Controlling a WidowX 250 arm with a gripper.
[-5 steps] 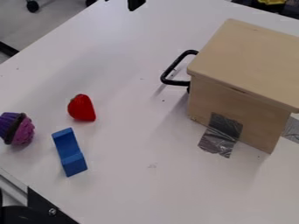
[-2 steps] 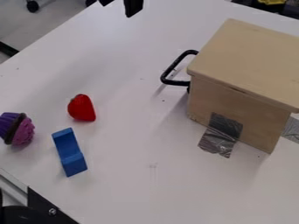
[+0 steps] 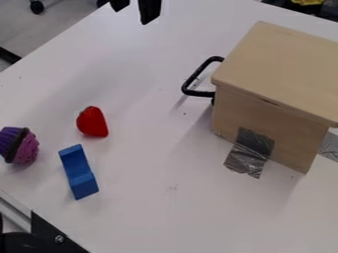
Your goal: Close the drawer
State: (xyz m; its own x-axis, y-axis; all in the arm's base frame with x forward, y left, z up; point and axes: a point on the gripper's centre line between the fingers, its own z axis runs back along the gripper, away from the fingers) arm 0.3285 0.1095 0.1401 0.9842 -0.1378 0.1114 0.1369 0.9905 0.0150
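Drawer handle (image 3: 197, 74) | tool (image 3: 131, 17) at view's top edge | fingers parted | apart from handle

On the white table (image 3: 151, 163) there is a wooden box (image 3: 284, 64) with black handle (image 3: 191, 81), and the red strawberry (image 3: 92, 122) lies near the blue block (image 3: 78, 172).

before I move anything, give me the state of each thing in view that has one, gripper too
Gripper: open, holding nothing, over the table's far part.
Drawer: looks shut, handle close to the box; its front is turned away, so not certain.
Box: upright.
Tape: wrinkled, stuck to box and table.
Cupcake: tipped on its side.
Strawberry: whole.
Blue block: in one piece.
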